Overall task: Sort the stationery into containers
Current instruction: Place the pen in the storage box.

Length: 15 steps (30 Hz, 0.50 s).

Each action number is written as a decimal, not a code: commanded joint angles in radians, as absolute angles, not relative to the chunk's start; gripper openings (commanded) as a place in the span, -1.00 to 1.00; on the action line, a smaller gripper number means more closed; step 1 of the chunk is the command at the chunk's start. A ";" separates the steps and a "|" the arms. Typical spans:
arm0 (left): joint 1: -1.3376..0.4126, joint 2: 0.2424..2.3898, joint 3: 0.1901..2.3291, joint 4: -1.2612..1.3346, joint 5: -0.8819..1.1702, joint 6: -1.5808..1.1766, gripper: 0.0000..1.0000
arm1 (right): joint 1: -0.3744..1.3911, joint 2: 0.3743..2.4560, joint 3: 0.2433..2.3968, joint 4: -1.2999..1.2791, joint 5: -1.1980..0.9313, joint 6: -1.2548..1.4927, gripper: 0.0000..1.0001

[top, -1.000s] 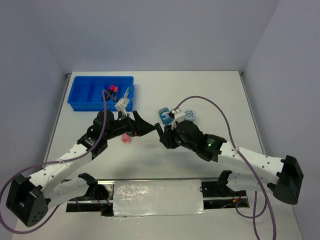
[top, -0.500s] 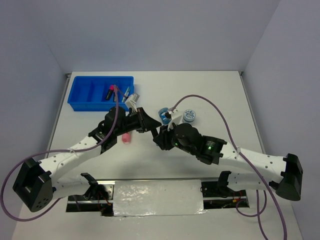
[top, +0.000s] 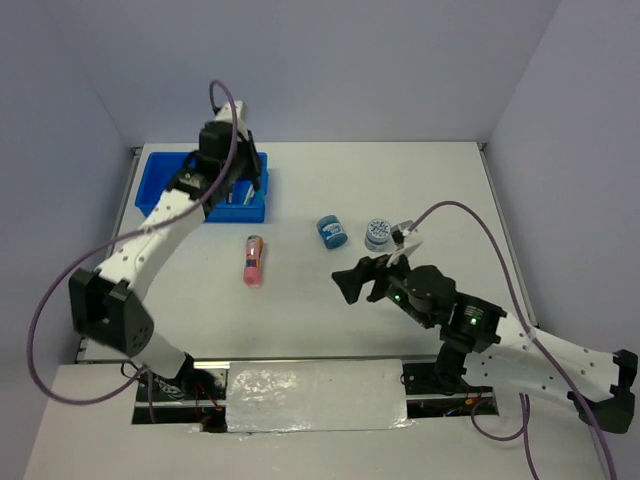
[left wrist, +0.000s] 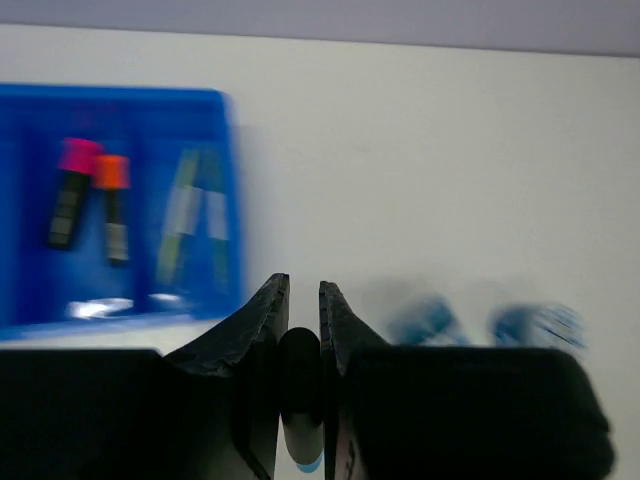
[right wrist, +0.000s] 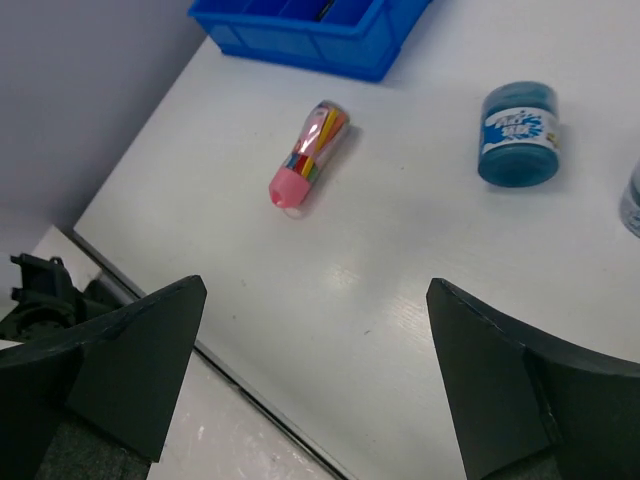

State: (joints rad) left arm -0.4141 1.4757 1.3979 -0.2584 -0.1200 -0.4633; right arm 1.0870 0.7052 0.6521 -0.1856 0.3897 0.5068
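Note:
My left gripper [left wrist: 304, 290] is shut on a short black marker with a blue end [left wrist: 300, 390]. It hangs high over the right end of the bright blue tray [top: 160, 190], where the left gripper [top: 240, 185] shows from above. Inside the tray [left wrist: 30, 150] lie a pink-ended marker [left wrist: 72, 195], an orange-ended marker [left wrist: 114, 205] and thin pens [left wrist: 195, 215]. A pink tube [top: 253, 260] and two round blue jars [top: 330, 231] [top: 378, 232] rest on the table. My right gripper [top: 360, 283] stands open and empty, near the jars' front.
In the right wrist view the pink tube [right wrist: 310, 155] lies ahead of the open right gripper [right wrist: 315, 288], with a jar [right wrist: 518, 133] to its right. The table's near edge with a metal rail [top: 310, 365] runs close below. Grey walls enclose three sides.
The two grippers met at the table's middle. The left one has closed on the marker and swung up and back over the tray; the right has opened and risen a little.

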 commanded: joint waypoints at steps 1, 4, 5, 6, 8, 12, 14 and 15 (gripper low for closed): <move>-0.246 1.652 1.549 -0.371 -0.245 -0.214 -1.00 | 1.078 0.609 0.646 -0.268 0.462 0.518 0.99; -0.145 1.863 1.751 -0.374 -0.112 -0.105 -1.00 | 1.077 0.563 0.652 -0.356 0.433 0.514 0.99; -0.132 1.953 1.840 -0.373 -0.104 -0.075 -1.00 | 1.078 0.549 0.650 -0.370 0.401 0.505 0.99; -0.124 1.994 1.883 -0.388 -0.127 -0.031 -1.00 | 1.078 0.534 0.649 -0.386 0.387 0.497 0.99; -0.092 2.092 1.992 -0.412 -0.112 0.027 -1.00 | 1.078 0.476 0.637 -0.439 0.359 0.482 1.00; -0.015 2.103 1.839 -0.236 0.015 -0.051 -0.82 | 1.078 0.329 0.568 -0.437 0.313 0.477 0.99; -0.014 2.115 1.809 -0.215 0.018 -0.037 -0.81 | 1.078 0.319 0.561 -0.431 0.314 0.477 0.99; -0.014 2.117 1.798 -0.203 0.014 -0.037 -0.78 | 1.077 0.321 0.564 -0.430 0.318 0.477 0.99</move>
